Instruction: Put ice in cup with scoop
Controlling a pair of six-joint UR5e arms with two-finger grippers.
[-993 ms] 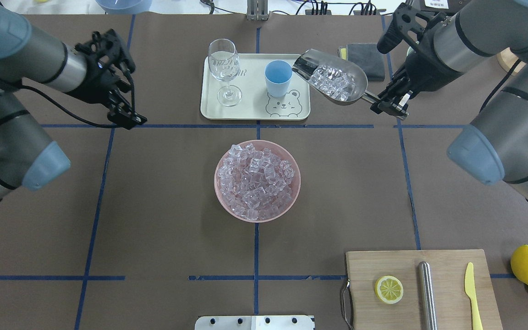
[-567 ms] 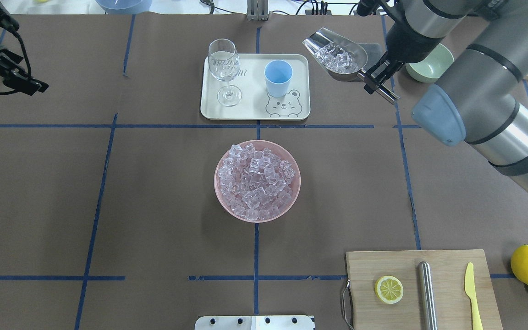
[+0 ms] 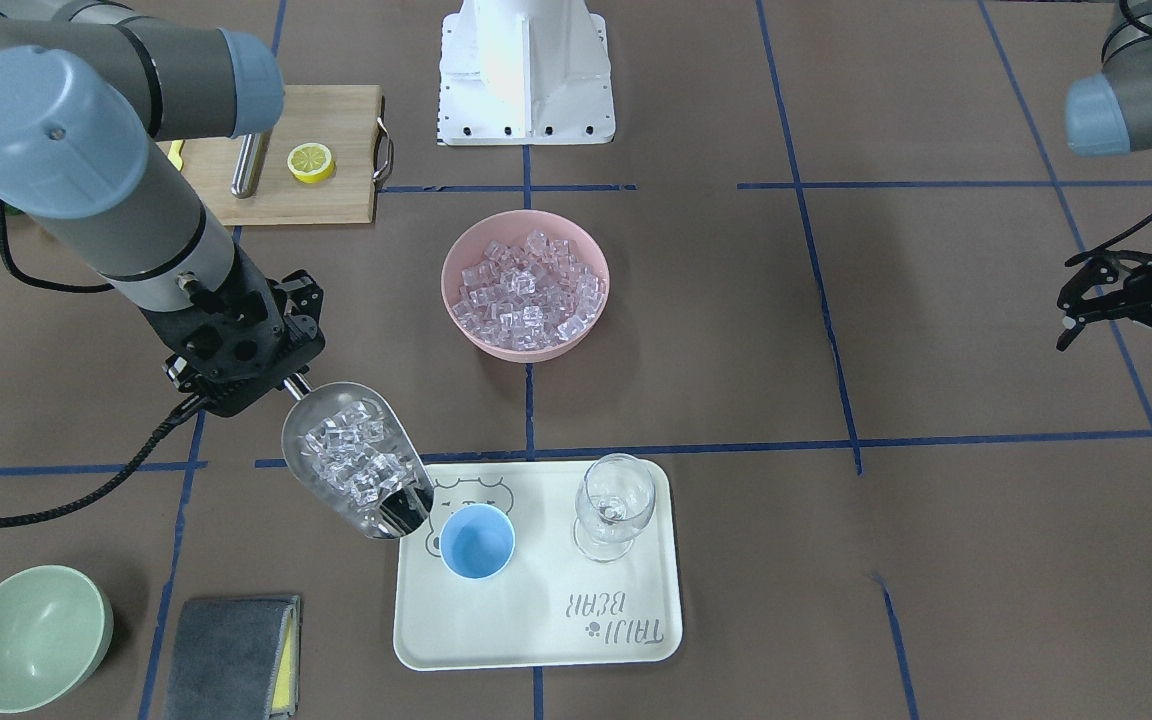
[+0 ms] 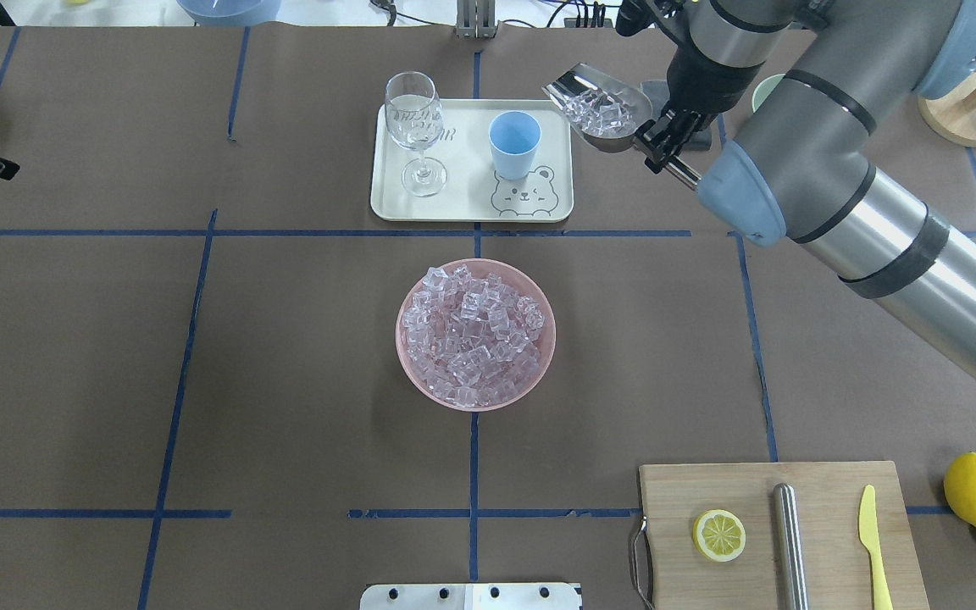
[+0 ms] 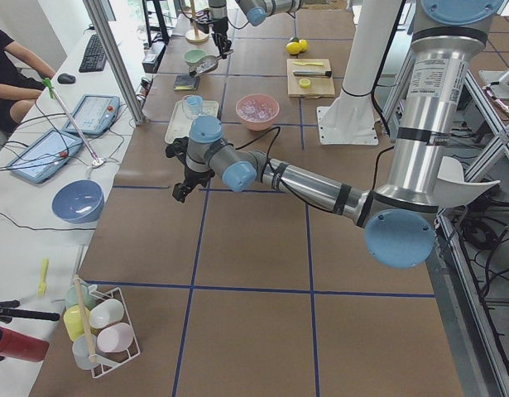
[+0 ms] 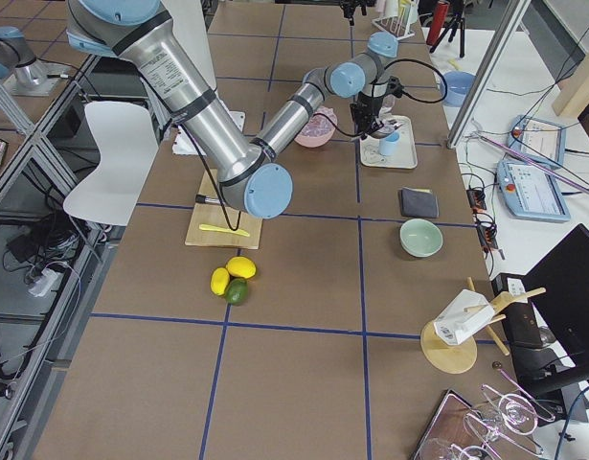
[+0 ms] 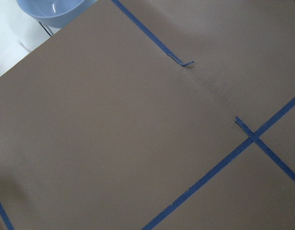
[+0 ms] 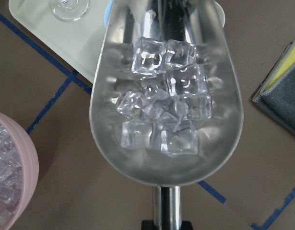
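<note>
My right gripper (image 4: 660, 144) squeezes the scoop (image 4: 602, 110); its ice (image 4: 594, 108) is just right of the cup (image 4: 514, 140). I should get the lip over the cup, then tip slowly. My left gripper (image 3: 1118, 358) is open.

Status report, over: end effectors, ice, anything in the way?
Right end effector shut on shiny steel scoop; left end effector open, empty. Clear ice cubes in scoop, beside empty light-blue plastic cup. Nothing between them.

Steel scoop (image 3: 396, 512), loaded w/ clear ice cubes (image 3: 348, 452), mouth just beside upright, empty lt-blue cup (image 3: 477, 541).
</note>
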